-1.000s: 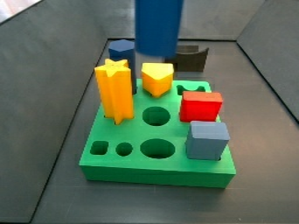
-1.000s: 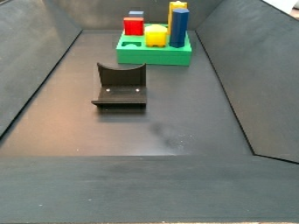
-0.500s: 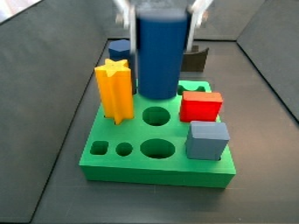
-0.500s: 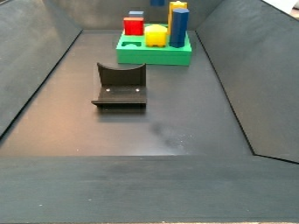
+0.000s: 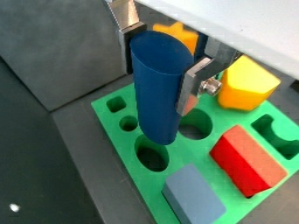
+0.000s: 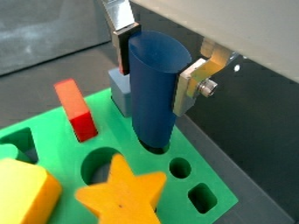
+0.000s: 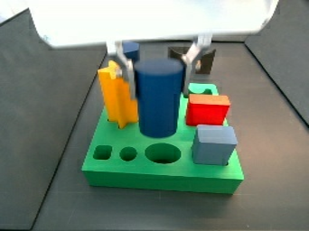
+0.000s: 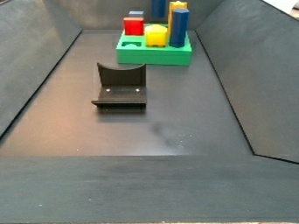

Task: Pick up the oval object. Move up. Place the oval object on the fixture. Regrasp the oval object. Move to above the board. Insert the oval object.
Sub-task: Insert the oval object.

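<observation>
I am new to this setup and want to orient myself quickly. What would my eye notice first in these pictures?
The tall dark navy oval object stands out first: the gripper clamps its upper part between silver fingers, upright above the bright green board, its lower end at one of the board's holes. Next come the colourful pieces on the board, such as the yellow star peg and the red block.

This looked like a robotics lab test cell: a dark walled floor (image 8: 163, 131) held only the fixture (image 8: 119, 86) and, beyond it, the green board (image 8: 155, 52) with coloured pegs.

The gripper (image 7: 160, 61) hung over the board.
</observation>
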Tool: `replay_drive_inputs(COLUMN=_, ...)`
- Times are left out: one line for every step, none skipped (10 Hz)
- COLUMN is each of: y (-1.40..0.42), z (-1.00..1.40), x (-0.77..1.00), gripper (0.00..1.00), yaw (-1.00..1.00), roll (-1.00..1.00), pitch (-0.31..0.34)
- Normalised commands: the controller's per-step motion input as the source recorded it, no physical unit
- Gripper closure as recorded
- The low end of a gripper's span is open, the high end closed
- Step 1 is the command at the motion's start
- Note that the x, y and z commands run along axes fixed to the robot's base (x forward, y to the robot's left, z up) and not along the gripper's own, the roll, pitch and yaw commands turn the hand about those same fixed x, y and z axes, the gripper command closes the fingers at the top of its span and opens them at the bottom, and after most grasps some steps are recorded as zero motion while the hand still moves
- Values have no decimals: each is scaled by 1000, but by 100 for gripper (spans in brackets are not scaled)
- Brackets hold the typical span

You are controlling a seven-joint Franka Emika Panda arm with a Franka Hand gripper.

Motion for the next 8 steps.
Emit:
replay_drive_inputs(y=-97, z=-517, x=0, gripper=100, yaw=111, roll=166, pitch=-66)
replay_drive_inputs(y=-66, z=-580, x=137, gripper=100, yaw=123, roll=74, pitch=-74)
replay_drive_inputs(y=-111, z=-591, x=131, gripper=100, yaw=100, roll=81, pitch=-84)
replay_drive_inputs(y=-131, z=-554, x=126, gripper=100, yaw=91, roll=84, pitch=-81)
replay_drive_inputs(y=-131, z=-509, x=146, gripper=100, yaw=89, roll=60, pitch=-83)
replay_drive_inputs(y=-120, z=-326, x=17, gripper=100, yaw=0, roll=0, pitch=-91)
replay_drive_inputs(y=-11, z=0, x=29, gripper=100, yaw=0, roll=0, pitch=0)
replay_drive_inputs(y=-46, z=-149, x=126, gripper=100, yaw=89, roll=7, pitch=-13)
